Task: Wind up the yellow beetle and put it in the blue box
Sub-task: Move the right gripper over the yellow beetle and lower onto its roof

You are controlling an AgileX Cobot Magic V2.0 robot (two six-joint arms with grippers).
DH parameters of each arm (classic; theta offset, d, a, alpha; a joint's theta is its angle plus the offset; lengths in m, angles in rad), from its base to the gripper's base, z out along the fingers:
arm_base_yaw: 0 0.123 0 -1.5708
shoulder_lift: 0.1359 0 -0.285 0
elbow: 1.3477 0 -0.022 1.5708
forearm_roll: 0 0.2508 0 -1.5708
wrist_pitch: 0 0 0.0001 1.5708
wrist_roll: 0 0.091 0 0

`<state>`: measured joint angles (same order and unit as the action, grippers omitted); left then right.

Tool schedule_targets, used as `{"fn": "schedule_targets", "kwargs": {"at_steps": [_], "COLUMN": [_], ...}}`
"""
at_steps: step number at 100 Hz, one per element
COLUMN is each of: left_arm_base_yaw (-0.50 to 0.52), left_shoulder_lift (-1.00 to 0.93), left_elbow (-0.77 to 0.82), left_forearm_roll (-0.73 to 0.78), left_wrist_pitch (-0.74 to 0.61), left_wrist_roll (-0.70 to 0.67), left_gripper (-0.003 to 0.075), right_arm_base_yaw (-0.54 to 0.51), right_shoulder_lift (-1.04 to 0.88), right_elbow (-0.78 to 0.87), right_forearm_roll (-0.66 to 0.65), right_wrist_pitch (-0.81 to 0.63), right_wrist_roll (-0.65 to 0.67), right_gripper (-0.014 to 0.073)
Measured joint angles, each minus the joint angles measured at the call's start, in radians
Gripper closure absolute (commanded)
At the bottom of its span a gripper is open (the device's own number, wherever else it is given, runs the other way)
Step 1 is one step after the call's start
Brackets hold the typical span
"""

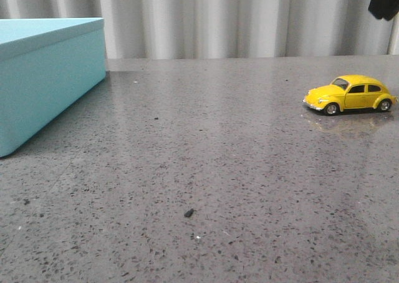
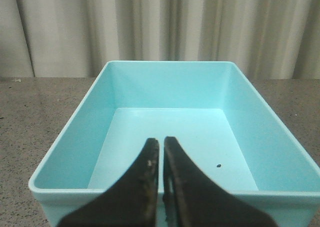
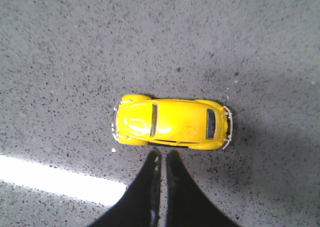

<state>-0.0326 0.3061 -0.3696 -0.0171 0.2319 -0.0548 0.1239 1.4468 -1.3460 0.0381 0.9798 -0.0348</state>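
Overhead, closed right gripper [image 3: 161, 159] above yellow beetle [image 3: 172, 123]

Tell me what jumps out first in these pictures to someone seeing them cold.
The yellow beetle stands out most: a glossy toy car alone on the grey speckled table, far right in the front view, nose toward the left. Next is the blue box at the far left, open-topped and empty but for a dark speck. Both grippers look shut; the right gripper hangs above the car.

Before me lies a grey speckled counter [image 1: 206, 171] — a pale pleated curtain [image 1: 237, 18] behind, one dark crumb [image 1: 188, 213] on it.
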Motion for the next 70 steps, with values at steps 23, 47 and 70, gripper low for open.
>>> {"fn": "schedule_targets", "kwargs": {"at_steps": [23, 47, 70], "left_arm_base_yaw": [0.0, 0.0, 0.0], "left_shoulder_lift": [0.0, 0.0, 0.001], "left_elbow": [0.0, 0.0, 0.0], "left_forearm_roll": [-0.001, -0.001, -0.001], "left_wrist_pitch": [0.001, 0.001, 0.003], "left_wrist_roll": [0.0, 0.0, 0.0], "left_gripper": [0.0741, 0.0741, 0.0741], "right_arm_base_yaw": [0.0, 0.0, 0.0], "right_shoulder_lift": [0.103, 0.182, 0.247], "right_elbow": [-0.062, -0.116, -0.165], "right_forearm_roll": [0.004, 0.004, 0.004], "right_wrist_pitch": [0.041, 0.077, 0.128], "right_wrist_roll": [0.006, 0.008, 0.013], "right_gripper": [0.0655, 0.0655, 0.0655]}}
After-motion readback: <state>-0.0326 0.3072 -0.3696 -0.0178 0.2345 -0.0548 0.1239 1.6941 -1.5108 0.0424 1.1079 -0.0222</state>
